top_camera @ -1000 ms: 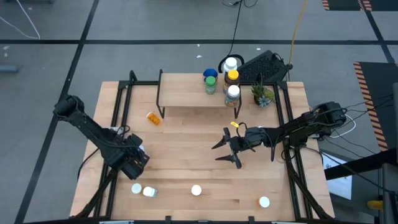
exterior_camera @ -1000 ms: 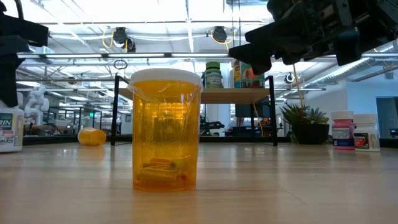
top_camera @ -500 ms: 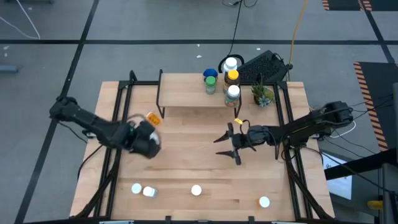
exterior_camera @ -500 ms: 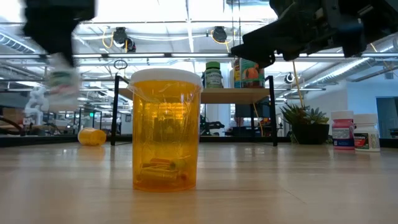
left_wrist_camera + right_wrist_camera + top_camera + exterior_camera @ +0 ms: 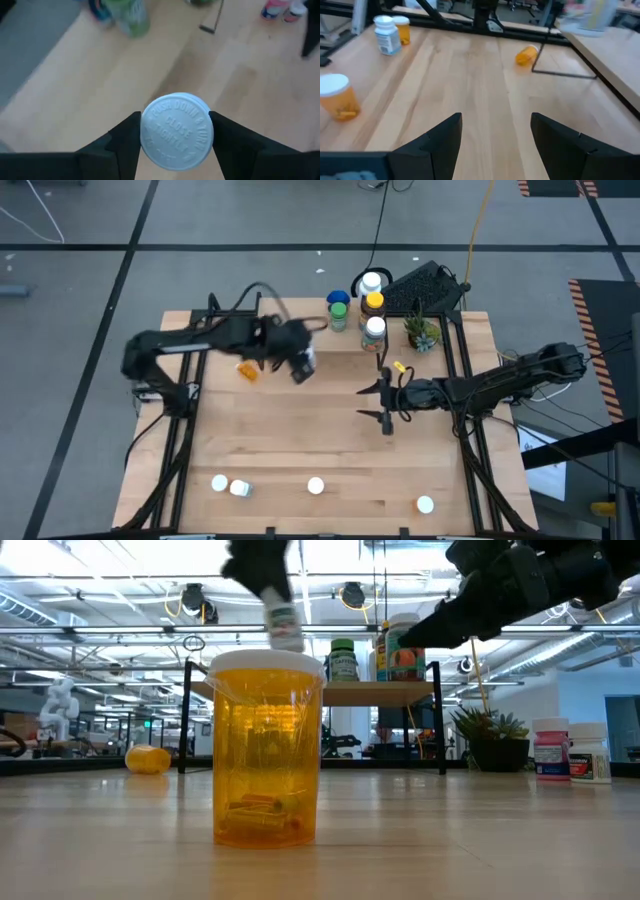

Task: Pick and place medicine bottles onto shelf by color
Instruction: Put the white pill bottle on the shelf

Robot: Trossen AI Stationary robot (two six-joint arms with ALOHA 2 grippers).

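My left gripper [image 5: 300,363] hangs in the air just in front of the shelf [image 5: 300,330], shut on a white-capped white medicine bottle [image 5: 177,131]. In the low view this bottle [image 5: 283,625] shows a green label. On the shelf's right part stand a blue-capped [image 5: 338,299], a green [image 5: 340,316], a white [image 5: 371,282], an amber [image 5: 374,304] and another white-capped bottle [image 5: 374,329]. My right gripper [image 5: 384,403] hovers open over the table's right middle, holding nothing. My left gripper pinches the bottle between its two fingers [image 5: 125,142], on opposite sides at the cap's rim [image 5: 146,135]. The fingers come from above, pointing down. The bottle hangs below them, a little tilted, cap toward the wrist, lifted clear of the table.
An orange bottle [image 5: 246,369] lies on its side by the shelf's left leg. Along the near edge stand a large orange bottle [image 5: 316,486], two small ones [image 5: 229,486] and one at the right [image 5: 425,504]. A potted plant [image 5: 421,332] stands beside the shelf's right end.
My left gripper has lifted the white bottle off the table's left middle part and swung it fast up, toward the far edge and the right, to the shelf's front. My right gripper has drawn slightly toward the right edge and turned, staying open.
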